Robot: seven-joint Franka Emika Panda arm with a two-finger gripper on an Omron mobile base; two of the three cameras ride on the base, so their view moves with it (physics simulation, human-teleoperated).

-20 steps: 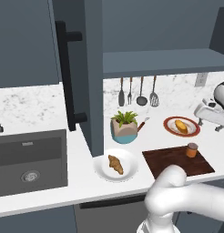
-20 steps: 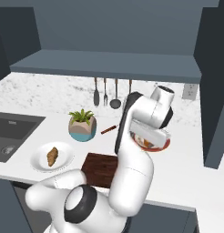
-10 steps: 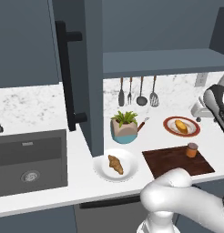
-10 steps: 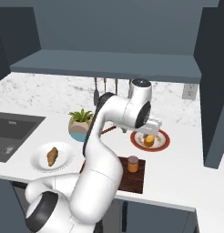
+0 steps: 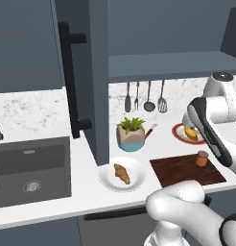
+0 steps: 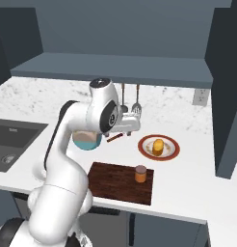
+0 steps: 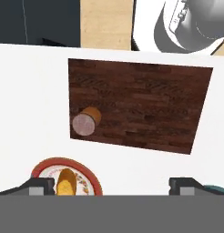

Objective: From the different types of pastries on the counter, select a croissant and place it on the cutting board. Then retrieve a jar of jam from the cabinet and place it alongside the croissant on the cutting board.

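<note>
The croissant lies on a round white plate on the counter, left of the cutting board. The jar of jam stands upright near the board's right end, free of my hand. My gripper hangs open above the counter behind the board, with nothing between its fingers. In the hand view the board and the jar lie above the widely spread fingertips. The yellow-orange bun rests on a red-rimmed plate. The cabinet door stands open.
A teal-and-tan plant pot stands behind the white plate. Utensils hang on the back wall under a grey shelf. A dark sink fills the counter's left part. My own arm rises in front of the board's left end.
The arm has swung round and the hand has drifted left and slightly up, away from the bun plate. The jar stays put on the board.
</note>
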